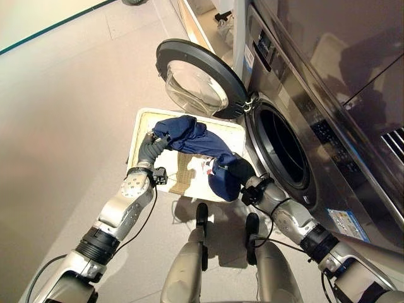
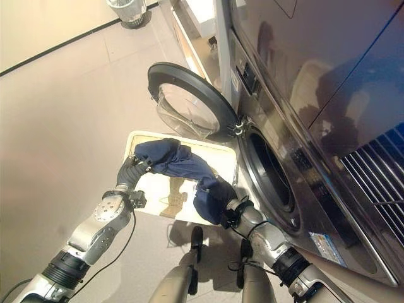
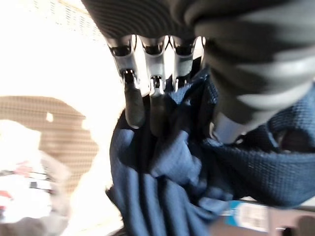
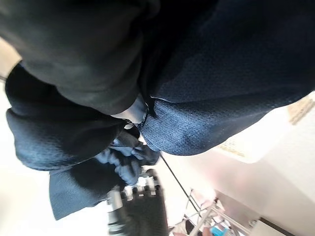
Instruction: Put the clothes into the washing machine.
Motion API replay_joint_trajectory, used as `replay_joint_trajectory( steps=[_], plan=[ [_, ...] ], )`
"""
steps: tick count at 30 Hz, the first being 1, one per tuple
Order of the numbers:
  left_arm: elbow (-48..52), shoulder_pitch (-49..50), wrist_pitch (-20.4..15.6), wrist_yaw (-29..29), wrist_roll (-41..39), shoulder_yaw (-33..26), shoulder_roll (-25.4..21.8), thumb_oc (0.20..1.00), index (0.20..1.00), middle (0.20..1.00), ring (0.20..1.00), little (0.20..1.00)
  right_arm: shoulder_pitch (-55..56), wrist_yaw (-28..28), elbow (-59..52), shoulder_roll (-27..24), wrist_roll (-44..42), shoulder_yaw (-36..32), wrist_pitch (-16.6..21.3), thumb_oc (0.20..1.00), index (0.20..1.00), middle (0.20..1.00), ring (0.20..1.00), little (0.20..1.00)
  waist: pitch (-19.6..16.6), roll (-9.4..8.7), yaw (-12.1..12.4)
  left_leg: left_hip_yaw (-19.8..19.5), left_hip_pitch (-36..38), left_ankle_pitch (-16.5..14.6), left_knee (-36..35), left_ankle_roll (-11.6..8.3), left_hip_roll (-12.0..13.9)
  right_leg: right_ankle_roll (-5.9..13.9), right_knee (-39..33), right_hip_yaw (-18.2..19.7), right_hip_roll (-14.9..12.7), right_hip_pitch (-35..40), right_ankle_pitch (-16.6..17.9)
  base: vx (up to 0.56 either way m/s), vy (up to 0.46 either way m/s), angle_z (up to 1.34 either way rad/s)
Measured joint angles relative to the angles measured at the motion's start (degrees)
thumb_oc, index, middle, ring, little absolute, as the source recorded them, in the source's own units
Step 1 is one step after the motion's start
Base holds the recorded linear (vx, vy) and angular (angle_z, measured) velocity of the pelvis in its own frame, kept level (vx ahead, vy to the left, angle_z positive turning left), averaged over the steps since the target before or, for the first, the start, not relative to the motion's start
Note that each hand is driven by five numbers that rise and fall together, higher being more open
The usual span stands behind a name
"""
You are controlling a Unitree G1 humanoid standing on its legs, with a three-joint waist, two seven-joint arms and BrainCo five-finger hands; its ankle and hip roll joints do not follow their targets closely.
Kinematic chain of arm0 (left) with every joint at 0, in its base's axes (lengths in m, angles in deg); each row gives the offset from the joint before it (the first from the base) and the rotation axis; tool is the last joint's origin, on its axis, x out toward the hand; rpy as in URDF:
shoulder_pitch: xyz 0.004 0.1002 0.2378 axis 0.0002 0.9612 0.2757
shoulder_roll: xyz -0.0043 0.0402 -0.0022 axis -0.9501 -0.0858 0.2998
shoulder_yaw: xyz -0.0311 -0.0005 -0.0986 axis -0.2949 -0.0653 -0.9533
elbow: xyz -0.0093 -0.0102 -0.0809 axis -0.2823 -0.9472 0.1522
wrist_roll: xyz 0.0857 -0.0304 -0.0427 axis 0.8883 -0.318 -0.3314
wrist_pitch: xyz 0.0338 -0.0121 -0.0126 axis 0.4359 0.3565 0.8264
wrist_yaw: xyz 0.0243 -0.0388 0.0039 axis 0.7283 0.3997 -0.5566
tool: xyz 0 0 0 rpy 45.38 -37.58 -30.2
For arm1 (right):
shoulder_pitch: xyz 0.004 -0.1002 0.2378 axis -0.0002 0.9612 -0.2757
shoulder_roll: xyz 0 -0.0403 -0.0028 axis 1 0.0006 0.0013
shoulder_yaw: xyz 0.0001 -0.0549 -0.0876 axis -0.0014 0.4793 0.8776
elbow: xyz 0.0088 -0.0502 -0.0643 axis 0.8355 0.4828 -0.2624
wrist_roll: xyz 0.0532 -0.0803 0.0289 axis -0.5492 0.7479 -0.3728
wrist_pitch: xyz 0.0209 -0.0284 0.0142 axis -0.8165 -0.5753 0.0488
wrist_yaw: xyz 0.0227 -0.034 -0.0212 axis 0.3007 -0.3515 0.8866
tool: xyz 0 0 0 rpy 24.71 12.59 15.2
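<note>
Washer [image 1: 328,120] fills our right side, drum mouth [image 1: 281,148] dark and clear, door [image 1: 199,79] swung wide toward the far left. White basket [image 1: 142,120] sits on the floor [image 1: 69,113] just in front of the mouth, with a light printed piece inside.

Navy garment [image 1: 196,142] hangs slung between our two hands above the basket, bunched at both ends, sagging a little in the middle.

Left hand [image 3: 147,98]: fingers curled into the cloth with thumb opposite, clamped on the far end. Right hand [image 1: 243,180]: buried in the near bundle; we cannot tell how its fingers sit.

Step in hand, as we judge it: carry the garment over to the drum.
- Lift first, so the sag clears the basket rim.
- Lead with the right end, nearest the mouth; feed it past the lip before the left follows.
- Keep the left clamp until most cloth is inside.
- Watch trailing folds catching the door hinge [image 1: 249,101] or draping back outside.
</note>
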Motion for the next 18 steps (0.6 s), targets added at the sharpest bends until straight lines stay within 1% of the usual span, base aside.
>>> replay_joint_trajectory(
  steps=[1, 2, 4, 7, 8, 10, 12, 16, 17, 18],
  plan=[
    [-1.3, -0.2, 0.8, 0.5, 0.0, 0.5, 0.0, 0.868, 0.868, 0.868, 0.868, 0.868, 0.4, -0.6, 0.0, 0.3, -0.3, -0.8, 1.0, 0.200, 0.200, 0.200, 0.200, 0.200, 0.1, -0.02, 0.1, 0.1, 0.0, 0.0, -0.1, 0.01, 0.0, 0.02, 0.0, 0.1, 0.0, -0.1, 0.0, 0.00, 0.014, -0.04],
    [-2.4, -0.1, 1.7, 1.0, 0.0, 0.6, 0.0, 1.000, 1.000, 1.000, 1.000, 1.000, 0.4, -1.1, 0.0, 0.4, -0.8, -1.3, 2.1, 0.200, 0.200, 0.200, 0.200, 0.200, 0.2, -0.06, 0.1, 0.2, 0.0, 0.0, -0.1, 0.01, 0.0, 0.04, -0.1, 0.2, 0.0, -0.1, 0.1, 0.00, 0.014, -0.04],
    [-3.8, -0.2, 2.6, 1.5, 0.4, 1.2, 0.0, 1.000, 1.000, 1.000, 1.000, 1.000, 0.9, -1.7, 0.0, 0.5, -1.5, -2.6, 3.6, 0.200, 0.200, 0.200, 0.200, 0.200, 0.2, -0.07, 0.0, 0.3, 0.0, 0.0, -0.2, 0.01, 0.0, 0.06, -0.2, 0.4, 0.1, -0.2, 0.1, 0.00, 0.015, -0.04],
    [-7.5, 0.2, 3.2, 2.2, 1.6, 2.3, 0.1, 1.000, 1.000, 1.000, 1.000, 1.000, 1.7, -3.6, 0.1, 2.1, -4.9, -6.0, 9.0, 0.200, 0.200, 0.200, 0.200, 0.200, 0.4, -0.12, -0.2, 1.5, -0.2, 0.0, -0.6, 0.01, 0.1, 0.12, -0.1, 1.3, 0.2, -1.1, 0.3, 0.01, 0.009, -0.17],
    [-8.6, 0.3, 3.2, 2.4, 1.6, 2.3, 0.3, 1.000, 1.000, 1.000, 1.000, 1.000, 1.9, -3.9, 0.1, 2.3, -5.8, -6.7, 9.8, 0.200, 0.200, 0.200, 0.200, 0.200, 0.4, -0.12, -0.2, 1.6, -0.2, 0.0, -0.6, 0.02, 0.1, 0.14, -0.1, 1.5, 0.2, -1.2, 0.3, 0.00, 0.004, -0.10],
    [-10.5, 1.1, 2.9, 3.4, 1.6, 2.3, 0.4, 1.000, 1.000, 1.000, 1.000, 1.000, 2.4, -4.0, 0.3, 3.5, -10.4, -8.4, 12.4, 0.200, 0.200, 0.200, 0.200, 0.200, 0.4, -0.10, -1.3, 1.6, -1.0, 0.0, -0.7, 0.07, 0.0, 0.18, -0.2, 1.5, 0.2, -1.9, 0.4, 0.00, 0.000, 0.00],
    [-10.8, 1.8, 2.9, 4.3, 2.3, 2.6, 0.5, 1.000, 1.000, 1.000, 1.000, 1.000, 2.4, -3.8, 1.1, 4.0, -13.9, -9.9, 14.8, 0.200, 0.200, 0.200, 0.200, 0.200, 0.4, -0.08, -1.4, 1.7, -2.1, 0.1, -0.7, 0.20, 0.1, -0.06, -0.2, 1.6, 0.2, -3.2, 0.8, 0.01, -0.003, -0.04],
    [-11.2, 1.6, 2.5, 4.6, 4.4, 4.3, 0.3, 1.000, 1.000, 1.000, 1.000, 1.000, 2.5, -2.2, 4.0, 4.1, -21.8, -12.4, 16.7, 0.200, 0.200, 0.200, 0.200, 0.200, 0.4, -0.06, -1.4, 2.0, -2.8, 0.1, -0.7, 0.20, 0.1, -0.16, -0.4, 2.0, 0.4, -4.0, 1.0, 0.02, -0.011, -0.05],
    [-11.6, 1.8, 2.2, 4.4, 4.4, 4.4, 0.3, 1.000, 1.000, 1.000, 1.000, 1.000, 2.5, -1.7, 4.4, 4.3, -23.3, -12.7, 17.2, 0.200, 0.200, 0.200, 0.200, 0.200, 0.4, -0.03, -1.4, 2.0, -2.8, 0.1, -0.7, 0.20, 0.2, -0.14, -0.6, 2.1, 0.5, -4.0, 1.0, 0.02, -0.017, -0.07],
    [-12.9, 2.0, 1.2, 3.8, 4.4, 4.3, 0.3, 1.000, 1.000, 1.000, 1.000, 1.000, 2.5, -0.6, 4.7, 4.6, -26.6, -13.7, 18.1, 0.200, 0.200, 0.200, 0.200, 0.200, 0.4, -0.02, -1.4, 2.2, -3.0, 0.1, -0.7, 0.19, 0.2, -0.10, -0.7, 2.3, 0.5, -4.2, 1.1, 0.02, -0.021, -0.11]
  ],
)
